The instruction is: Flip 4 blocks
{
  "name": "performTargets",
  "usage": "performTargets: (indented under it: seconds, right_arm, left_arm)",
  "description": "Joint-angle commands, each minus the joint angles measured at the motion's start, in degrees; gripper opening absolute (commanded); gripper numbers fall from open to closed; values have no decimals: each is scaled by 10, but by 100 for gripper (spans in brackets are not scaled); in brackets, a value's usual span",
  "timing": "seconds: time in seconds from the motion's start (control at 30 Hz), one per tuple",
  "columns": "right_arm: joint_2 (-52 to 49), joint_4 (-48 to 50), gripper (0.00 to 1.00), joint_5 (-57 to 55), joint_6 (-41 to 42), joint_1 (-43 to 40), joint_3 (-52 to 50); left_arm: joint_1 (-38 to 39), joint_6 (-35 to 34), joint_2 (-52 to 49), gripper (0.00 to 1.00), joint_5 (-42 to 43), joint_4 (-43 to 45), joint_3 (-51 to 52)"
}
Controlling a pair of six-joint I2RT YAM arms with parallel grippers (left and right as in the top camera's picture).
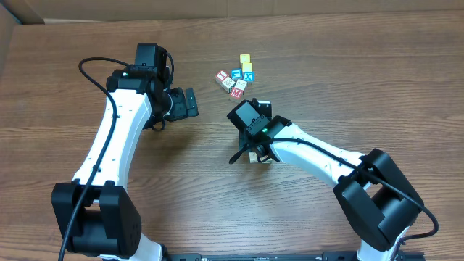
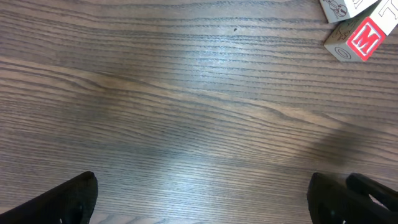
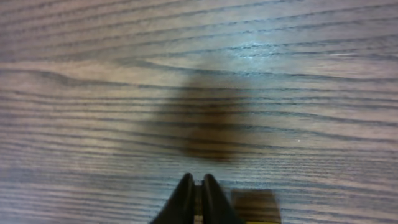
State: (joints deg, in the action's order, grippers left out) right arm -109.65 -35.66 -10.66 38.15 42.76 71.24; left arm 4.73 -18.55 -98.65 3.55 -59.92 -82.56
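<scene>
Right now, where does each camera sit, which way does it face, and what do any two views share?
Overhead: above the table, facing straight down on the blocks; left arm and right arm show.
Left wrist: low over the wood, red M block at top right; open left hand tips show.
Right wrist: close over bare wood, facing down; shut right hand shows.
Shared: overhead and left wrist both show the red M block.

Red-M block (image 2: 359,38) cut by right edge; neighbouring block (image 2: 346,7) cropped at top; right wrist view blurred
</scene>
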Motion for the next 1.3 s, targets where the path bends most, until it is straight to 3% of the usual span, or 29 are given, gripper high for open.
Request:
performTargets:
  seconds: [0.0, 0.57, 0.7, 0.8, 1.27]
  right_arm:
    - [18, -4, 11, 18, -7, 1, 11]
    - [18, -40, 4, 33, -7, 2, 12]
    - [18, -38, 4, 32, -7, 1, 12]
    - [19, -14, 10, 28, -17, -1, 14]
    - [18, -11, 9, 100, -28, 39, 31]
  left_arm:
    - [-2, -9, -6, 100, -8, 2, -11]
    - [-2, -9, -6, 100, -8, 2, -11]
    - [-2, -9, -6, 100, -8, 2, -11]
    - [-2, -9, -6, 100, -8, 2, -11]
    - [-2, -9, -6, 100, -8, 2, -11]
